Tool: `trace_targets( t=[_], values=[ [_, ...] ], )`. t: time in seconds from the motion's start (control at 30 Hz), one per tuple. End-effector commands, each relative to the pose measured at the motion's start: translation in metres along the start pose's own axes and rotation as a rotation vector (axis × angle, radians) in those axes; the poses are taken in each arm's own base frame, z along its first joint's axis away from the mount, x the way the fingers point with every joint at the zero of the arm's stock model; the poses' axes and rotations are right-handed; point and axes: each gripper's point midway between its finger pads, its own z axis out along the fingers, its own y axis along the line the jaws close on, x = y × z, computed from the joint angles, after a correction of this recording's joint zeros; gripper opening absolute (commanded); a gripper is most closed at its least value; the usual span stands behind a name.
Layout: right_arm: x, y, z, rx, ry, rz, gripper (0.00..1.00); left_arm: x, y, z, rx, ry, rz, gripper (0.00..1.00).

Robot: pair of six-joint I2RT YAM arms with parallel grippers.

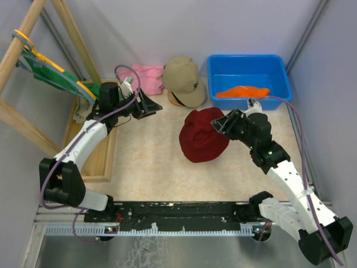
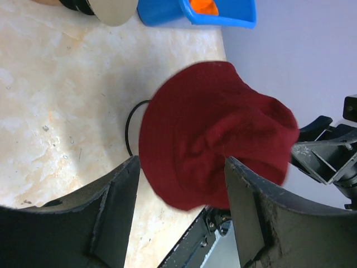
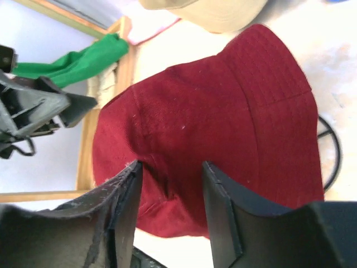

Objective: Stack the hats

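The right claw (image 1: 219,124) is half open at the red hat's (image 1: 202,139) edge, gripping nothing; the left claw (image 1: 150,104) is open and empty. It should rise straight, I think, without dragging the fabric.

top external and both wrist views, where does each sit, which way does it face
top external: above, behind the bases, looking down at the table; both arms show
left wrist: on the left arm, facing right at the dark red hat; own fingers show
right wrist: on the right arm, facing left over that hat; own fingers show
shared: both wrist views see hat and tan cap
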Motion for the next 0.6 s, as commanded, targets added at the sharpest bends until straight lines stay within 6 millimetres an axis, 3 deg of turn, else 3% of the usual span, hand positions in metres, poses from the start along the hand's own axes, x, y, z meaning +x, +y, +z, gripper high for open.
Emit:
trace_targets(
  t=[0.0, 0.17, 0.3, 0.43, 0.57],
  values=[
    [-0.023, -0.003, -0.007, 0.026, -0.120, -0.094, 0.53, 0.008, 0.001, 0.003, 0.026, 0.029, 0.004, 0.68],
    [-0.043, -0.016, -0.015, 0.106, -0.189, -0.167, 0.62, 0.033, 0.017, 0.008, 0.027, 0.105, -0.046, 0.68],
    [-0.062, -0.049, -0.020, 0.170, -0.211, -0.137, 0.66, 0.053, 0.030, 0.011, 0.037, 0.144, -0.106, 0.68],
    [-0.069, -0.075, -0.014, 0.090, -0.168, -0.092, 0.71, 0.061, 0.035, 0.013, 0.043, 0.163, -0.131, 0.68],
    [-0.066, -0.075, -0.001, -0.018, -0.150, -0.070, 0.72, 0.061, 0.035, 0.016, 0.053, 0.181, -0.143, 0.67]
  ],
)
